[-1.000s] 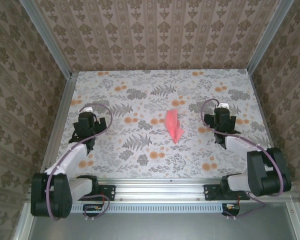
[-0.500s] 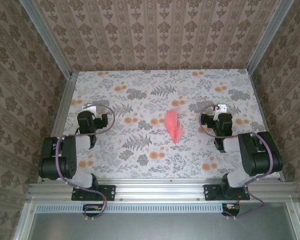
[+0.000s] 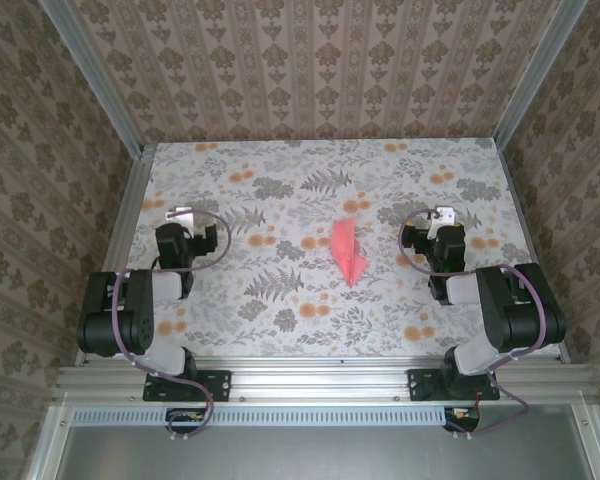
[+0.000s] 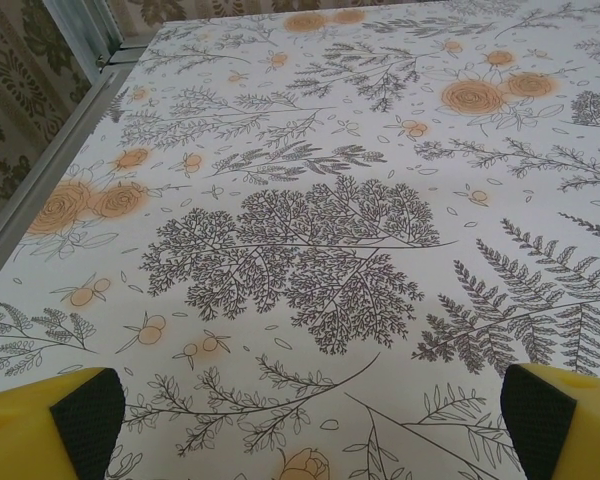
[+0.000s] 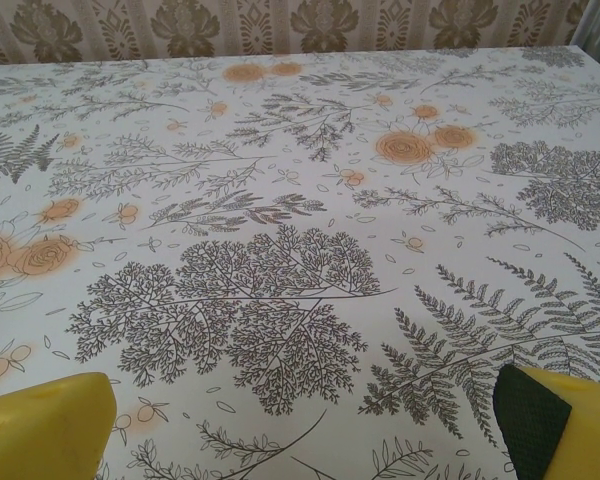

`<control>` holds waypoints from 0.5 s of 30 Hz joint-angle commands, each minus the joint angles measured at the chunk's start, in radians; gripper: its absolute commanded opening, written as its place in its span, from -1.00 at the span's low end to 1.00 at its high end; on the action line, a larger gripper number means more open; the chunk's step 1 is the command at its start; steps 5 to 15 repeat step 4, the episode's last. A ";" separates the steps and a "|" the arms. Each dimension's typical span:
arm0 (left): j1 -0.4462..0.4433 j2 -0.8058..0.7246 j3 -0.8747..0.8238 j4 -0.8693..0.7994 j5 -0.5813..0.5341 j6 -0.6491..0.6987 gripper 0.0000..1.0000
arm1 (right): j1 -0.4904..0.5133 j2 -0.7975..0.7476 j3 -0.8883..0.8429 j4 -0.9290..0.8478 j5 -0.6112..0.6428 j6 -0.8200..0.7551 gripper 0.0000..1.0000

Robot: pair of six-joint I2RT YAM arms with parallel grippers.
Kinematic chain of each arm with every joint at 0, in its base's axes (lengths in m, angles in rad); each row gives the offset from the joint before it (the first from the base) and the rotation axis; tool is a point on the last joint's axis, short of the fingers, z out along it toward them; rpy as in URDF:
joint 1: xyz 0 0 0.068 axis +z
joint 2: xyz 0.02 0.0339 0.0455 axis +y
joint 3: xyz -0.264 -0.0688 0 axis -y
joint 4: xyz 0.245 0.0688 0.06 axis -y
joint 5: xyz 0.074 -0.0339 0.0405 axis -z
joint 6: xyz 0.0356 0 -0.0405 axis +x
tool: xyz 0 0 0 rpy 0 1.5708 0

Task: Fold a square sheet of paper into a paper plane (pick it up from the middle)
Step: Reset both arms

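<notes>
Left claw (image 4: 310, 420), right claw (image 5: 310, 420) withdrawn, paper (image 3: 348, 252) folded

A table (image 3: 280, 330) stands before me under a pale covering printed with grey ferns, leafy sprays and scattered orange blossoms (image 4: 470, 95). Three walls close it in, the far wall (image 3: 320, 70), the left wall (image 3: 40, 200) and the right wall (image 3: 580, 180), all papered in a tan damask of vertical stripes and medallions. Bare aluminium posts (image 3: 92, 75) rise at the two far corners. A metal strip (image 4: 40, 190) borders the table's left edge. Along the near edge lies a slotted aluminium rail (image 3: 320, 378), and nearer still a flat grey metal panel (image 3: 320, 450). The light is soft and even, casting little shadow.
</notes>
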 commanded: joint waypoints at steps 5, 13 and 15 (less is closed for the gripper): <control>-0.004 -0.003 -0.003 0.029 0.020 0.023 1.00 | 0.004 0.001 0.015 0.036 0.012 0.010 1.00; -0.004 -0.003 -0.003 0.029 0.020 0.023 1.00 | 0.004 0.001 0.015 0.036 0.012 0.010 1.00; -0.004 -0.003 -0.003 0.029 0.020 0.023 1.00 | 0.004 0.001 0.015 0.036 0.012 0.010 1.00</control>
